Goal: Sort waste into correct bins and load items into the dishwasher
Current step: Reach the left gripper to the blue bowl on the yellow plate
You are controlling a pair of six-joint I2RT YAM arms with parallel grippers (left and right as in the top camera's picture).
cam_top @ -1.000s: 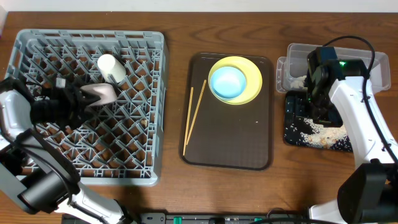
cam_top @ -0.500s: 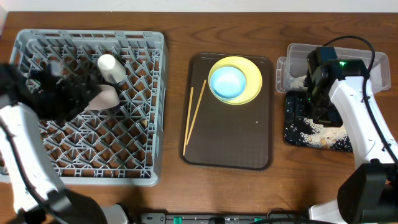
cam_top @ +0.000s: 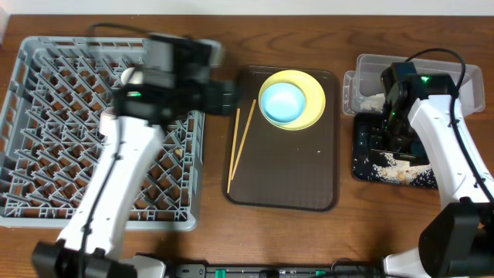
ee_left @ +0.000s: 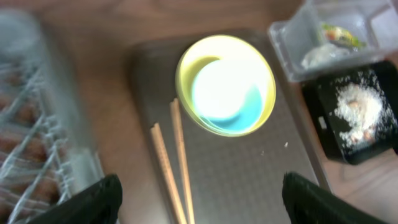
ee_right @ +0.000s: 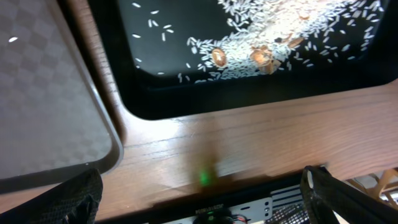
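Left gripper (ee_left: pixel 200 184): fingers wide apart, nothing between them. It hangs over the brown tray (ee_left: pixel 249 180), with the chopsticks (ee_left: pixel 169 163) just off its 9 o'clock and the blue bowl (ee_left: pixel 227 93) ahead at 12. The overhead view of this arm is motion-blurred.

Right gripper (ee_right: pixel 200 180): also spread and empty. It sits over the black tray (ee_right: pixel 161 93), which has rice (ee_right: pixel 261 56) scattered in it.

Layout, overhead:
- The bowl is nested in the yellow plate (cam_top: pixel 316 106) at the tray's 12 o'clock end. The chopsticks lie along its 9 o'clock side.
- The rack (cam_top: pixel 46 154) is at the table's 9 o'clock, with the white cup (cam_top: pixel 133 76) in it near the 12 o'clock rail.
- I can't find the pinkish bowl in any view. The left arm covers a strip of the rack.
- The clear tub (ee_left: pixel 292 46) is at the table's 3 o'clock and holds the wrapper (ee_left: pixel 339 34) plus a clump of rice.

My read: the waste looks sorted and this is the loading step, with the left arm going to the tray for the next dish.
- If it's the chopsticks, they need a low, narrow pinch across both sticks. They lie flat and may roll or split.
- If it's the bowl, it needs a grip on the rim and a straight lift so the plate doesn't drag.

Writing: no brand or label is readable. There's only a green light (cam_top: pixel 424 79) on the right arm.
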